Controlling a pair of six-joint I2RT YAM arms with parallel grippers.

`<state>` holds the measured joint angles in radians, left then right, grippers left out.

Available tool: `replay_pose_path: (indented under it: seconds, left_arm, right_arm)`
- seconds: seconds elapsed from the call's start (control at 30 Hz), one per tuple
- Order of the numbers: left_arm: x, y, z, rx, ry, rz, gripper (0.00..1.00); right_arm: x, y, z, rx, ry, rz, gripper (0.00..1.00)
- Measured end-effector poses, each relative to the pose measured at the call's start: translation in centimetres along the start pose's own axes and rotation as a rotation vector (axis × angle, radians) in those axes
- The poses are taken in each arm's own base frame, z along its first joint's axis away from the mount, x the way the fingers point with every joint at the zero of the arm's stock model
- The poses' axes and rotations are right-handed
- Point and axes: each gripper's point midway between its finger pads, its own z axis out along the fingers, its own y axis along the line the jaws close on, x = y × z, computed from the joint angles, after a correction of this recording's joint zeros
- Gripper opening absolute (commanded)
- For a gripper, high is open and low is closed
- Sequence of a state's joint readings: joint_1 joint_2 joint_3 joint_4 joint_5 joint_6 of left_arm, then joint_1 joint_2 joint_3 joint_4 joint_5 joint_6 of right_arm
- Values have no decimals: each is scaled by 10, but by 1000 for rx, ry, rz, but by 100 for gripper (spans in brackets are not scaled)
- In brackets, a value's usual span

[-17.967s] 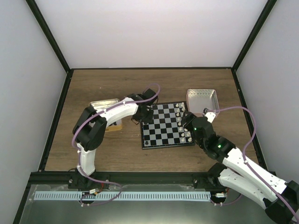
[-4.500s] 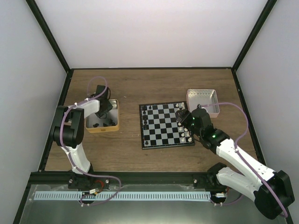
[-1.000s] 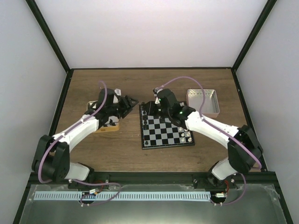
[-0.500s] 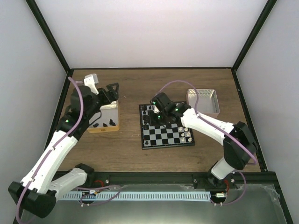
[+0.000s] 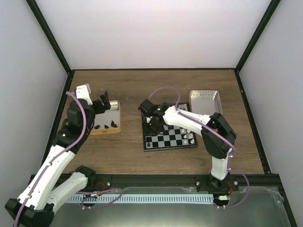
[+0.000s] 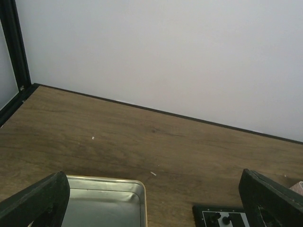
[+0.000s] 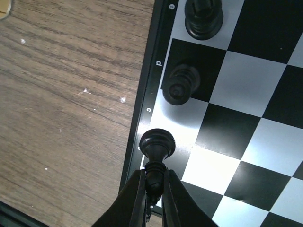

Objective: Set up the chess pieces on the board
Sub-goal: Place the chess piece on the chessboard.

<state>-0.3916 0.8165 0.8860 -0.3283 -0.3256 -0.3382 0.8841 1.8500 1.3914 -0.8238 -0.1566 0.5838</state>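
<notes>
The right gripper enters from the bottom edge, fingers pinched tight on the stem of a black chessman with a round head. The held piece hangs over the chessboard at its left border, just by the "c" label. A second black piece stands on the dark square at "d", and a third on the light square at "e", cut off by the top edge. Wood-grain table on the left.

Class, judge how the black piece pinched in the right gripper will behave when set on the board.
Probably light: the right gripper holds the black piece with thin tips alone. Likely tippy: tall, narrow-necked. May slide on the glossy board.
</notes>
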Motion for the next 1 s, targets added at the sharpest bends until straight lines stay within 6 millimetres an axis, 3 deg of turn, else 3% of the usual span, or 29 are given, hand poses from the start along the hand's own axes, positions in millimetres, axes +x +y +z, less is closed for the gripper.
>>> replay_pose_path:
  seconds: [0.37, 0.63, 1.0]
  left_arm:
    - [-7, 5, -9, -8, -37, -5, 100]
    - [-10, 7, -14, -12, -53, -10, 100]
    - [-9, 7, -13, -13, -51, -9, 100]
  right_arm:
    - [3, -8, 13, 57, 46, 13, 2]
    - [6, -14, 21, 88, 70, 23, 13]
    - [0, -14, 21, 96, 47, 25, 9]
